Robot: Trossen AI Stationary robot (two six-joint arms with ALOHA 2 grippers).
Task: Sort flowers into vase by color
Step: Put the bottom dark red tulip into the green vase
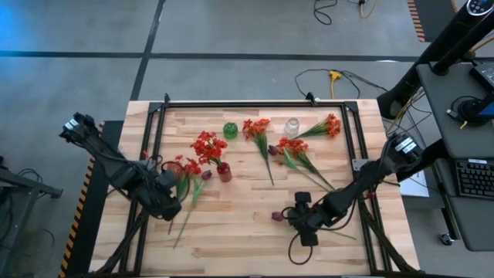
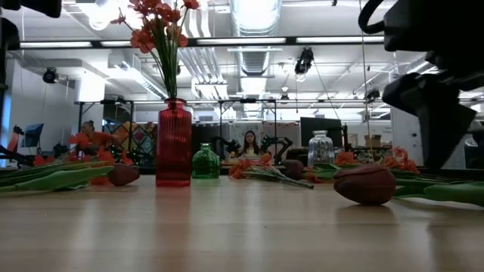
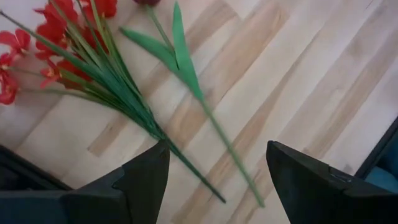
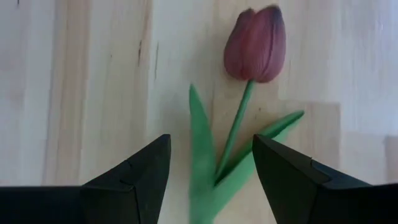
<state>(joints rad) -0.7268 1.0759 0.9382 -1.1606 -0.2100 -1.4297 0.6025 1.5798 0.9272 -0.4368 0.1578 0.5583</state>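
Observation:
A dark purple tulip lies flat on the wood, bud toward the table's left. My right gripper is open, its fingers on either side of the tulip's stem and leaves without visible touch. My left gripper is open over the lower stems of a red bunch and a second purple tulip's stem, both lying on the table's left part. A red vase stands upright with red blooms in it.
A green vase and a clear vase stand near the far edge. Orange-red bunches lie between and beside them. A black frame borders the table. People sit in the room beyond.

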